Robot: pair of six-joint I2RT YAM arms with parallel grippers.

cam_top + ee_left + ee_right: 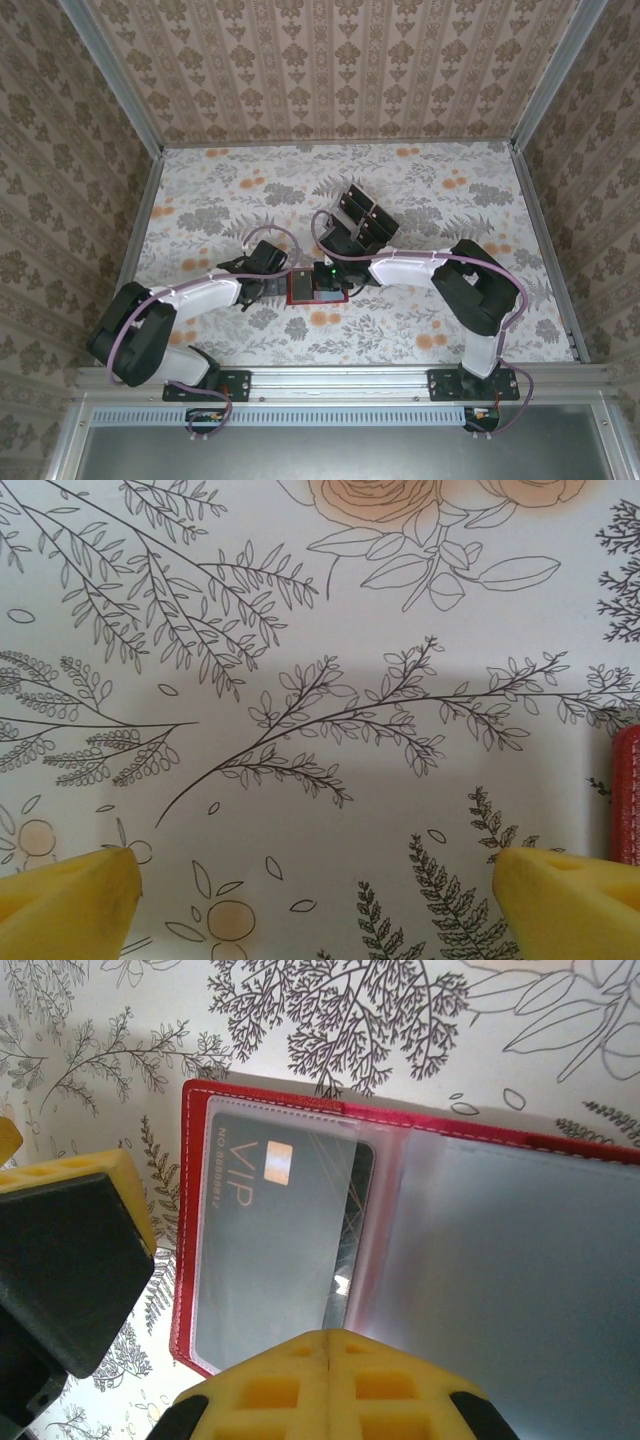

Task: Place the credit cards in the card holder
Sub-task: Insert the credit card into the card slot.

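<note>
The open card holder holds one credit card inside a sleeve.

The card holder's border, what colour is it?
Red; the card holder shows best in the right wrist view.

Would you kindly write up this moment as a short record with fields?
card holder: lying open on the floral table, clear pockets facing up
filled pocket: one dark VIP card, mostly inside a clear pocket
credit cards: loose black cluster beyond the holder
left gripper: open over bare cloth, holder's red edge beside it
right gripper: fingers shut, just over the open holder
</note>
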